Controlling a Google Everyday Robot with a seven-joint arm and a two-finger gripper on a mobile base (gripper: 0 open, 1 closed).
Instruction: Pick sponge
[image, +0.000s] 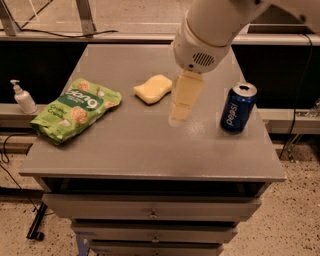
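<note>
The sponge (152, 89), a pale-yellow foam pad with wavy sides, lies flat on the grey table top (135, 150) near its middle, toward the back. My gripper (180, 114) hangs from the white arm over the table, just right of the sponge and slightly nearer the front. Its pale yellowish fingers point down and do not touch the sponge. Nothing is held.
A green snack bag (75, 109) lies at the table's left. A blue Pepsi can (239, 108) stands upright at the right. A white pump bottle (22, 97) stands on a ledge left of the table. Drawers are below the front edge.
</note>
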